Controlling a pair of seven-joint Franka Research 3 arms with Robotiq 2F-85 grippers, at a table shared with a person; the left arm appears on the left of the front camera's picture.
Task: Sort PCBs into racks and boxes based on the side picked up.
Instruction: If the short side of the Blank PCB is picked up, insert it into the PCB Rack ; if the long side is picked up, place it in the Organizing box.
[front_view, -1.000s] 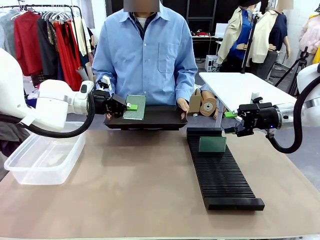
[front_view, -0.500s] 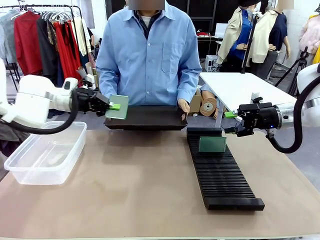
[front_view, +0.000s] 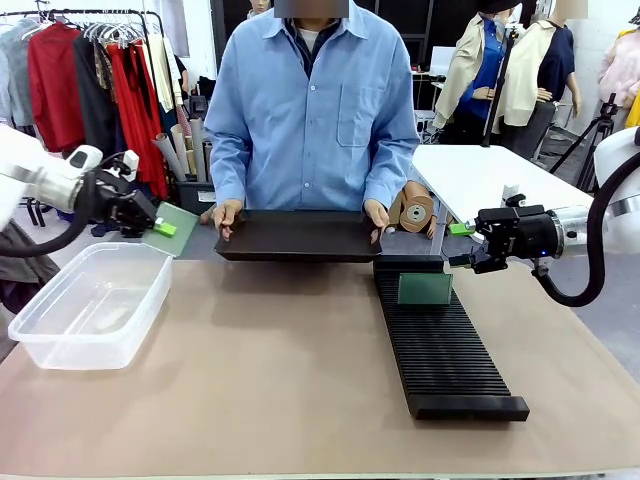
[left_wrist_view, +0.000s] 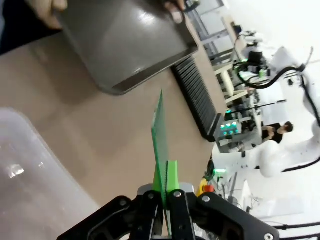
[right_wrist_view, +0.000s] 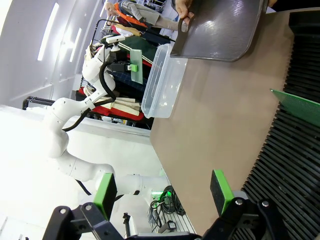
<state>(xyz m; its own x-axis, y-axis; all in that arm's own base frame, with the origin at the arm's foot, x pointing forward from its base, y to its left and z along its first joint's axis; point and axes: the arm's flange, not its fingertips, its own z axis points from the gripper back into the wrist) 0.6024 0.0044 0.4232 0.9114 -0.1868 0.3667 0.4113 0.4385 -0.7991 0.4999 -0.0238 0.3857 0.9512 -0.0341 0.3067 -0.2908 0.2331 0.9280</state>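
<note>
While fingers (front_view: 158, 228) pinch PCB (front_view: 172, 231) edge, above tub (front_view: 85, 310) rim

- We see the front view evenly and brightly lit from overhead, with colours true and the focus sharp across the table (front_view: 300, 380).
- Shadows here are soft and short; a faint one lies under the black tray (front_view: 297, 238) and beside the rack (front_view: 440, 340).
- The clear tub (front_view: 90, 310) carries small white highlights along its rim.
- In the left wrist view the tray's upper face shows broad glare patches, and the upper right background is washed out to near white.
- The right wrist view has strong wide-angle bending at its edges, blown-out ceiling light strips at upper left, and sheen on the tray.
</note>
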